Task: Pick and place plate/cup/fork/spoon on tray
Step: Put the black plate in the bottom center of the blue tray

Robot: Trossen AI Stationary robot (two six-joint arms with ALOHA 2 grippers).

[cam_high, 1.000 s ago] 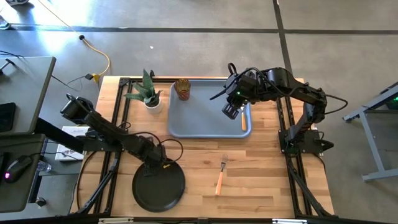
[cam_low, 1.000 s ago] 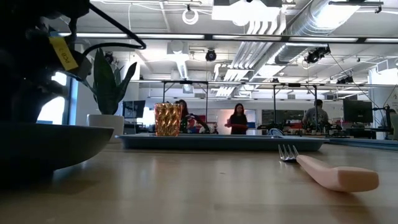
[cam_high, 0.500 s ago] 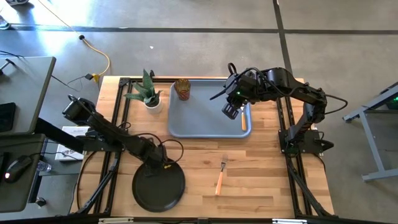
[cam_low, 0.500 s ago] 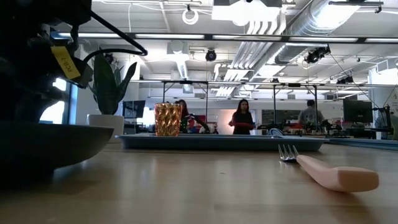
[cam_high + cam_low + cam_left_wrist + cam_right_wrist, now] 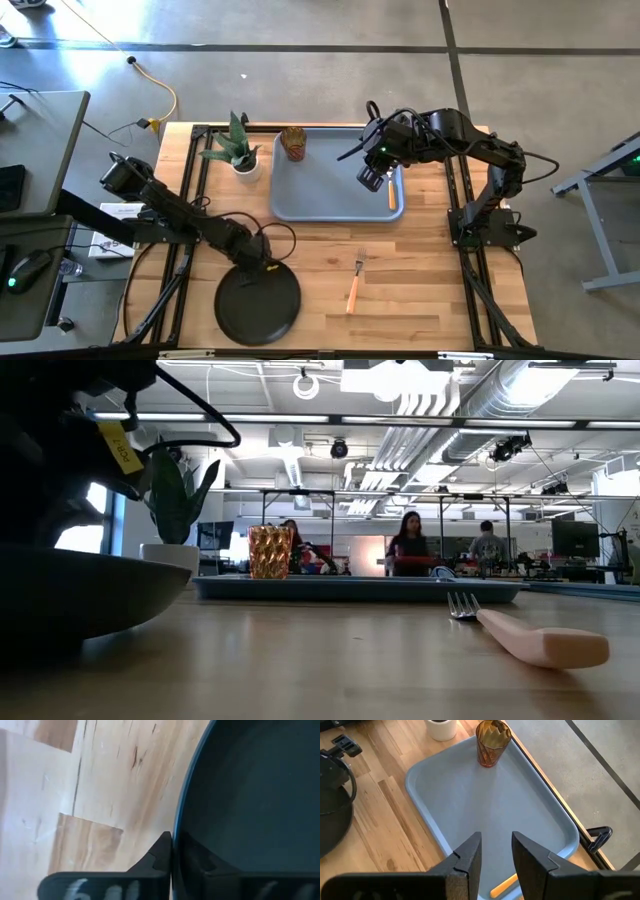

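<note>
Plate (image 5: 258, 305) rim clamped in left gripper (image 5: 252, 272) jaws, arm stretched low | right gripper (image 5: 496, 851) jaws parted above tray (image 5: 320, 190)

Potted plant (image 5: 235, 150) at table's (image 5: 420, 290) far-left corner, yellow cable (image 5: 160, 95) on floor

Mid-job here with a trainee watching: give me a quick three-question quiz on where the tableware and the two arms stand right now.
1. True or false: the cup stands on the tray.
2. Which item lies on bare table wood? A) spoon B) fork C) cup
3. Fill in: the left gripper has its fingers clamped over the rim of the ____.

Key:
1. True; it stands in a far corner, near the potted plant.
2. B; the spoon lies on the tray beside the right gripper, which hovers open.
3. plate, near the table's front edge.
</note>
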